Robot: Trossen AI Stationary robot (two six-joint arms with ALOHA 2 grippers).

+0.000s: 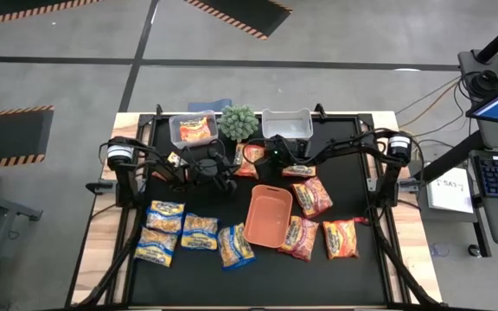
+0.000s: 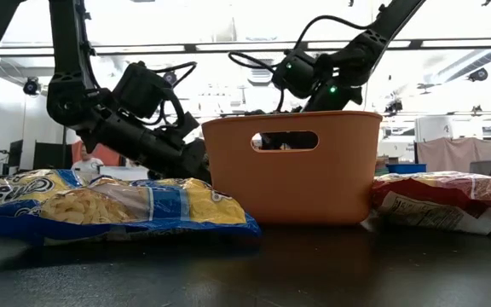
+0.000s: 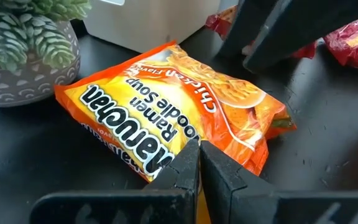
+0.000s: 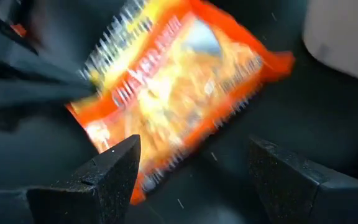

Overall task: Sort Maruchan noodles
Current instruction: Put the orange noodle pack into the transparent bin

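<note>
Two dark jointed arms, looping black cables, green indicator lights

The orange noodle packet (image 3: 179,112) near the table's rear edge read "Maruchan Ramen Noodle Soup" and "Chicken Flavor". A neighbouring red packet (image 3: 353,43) showed only partial, unreadable letters. Nothing else was legible.

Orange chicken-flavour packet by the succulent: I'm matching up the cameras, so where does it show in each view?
High view: orange chicken packet, upper middle, just below the succulent.
Low view: not visible; the orange tray fills the middle.
Left wrist view: centre, label readable.
Right wrist view: centre, blurred.
Shared landmark: the empty clear bin beside it.
</note>
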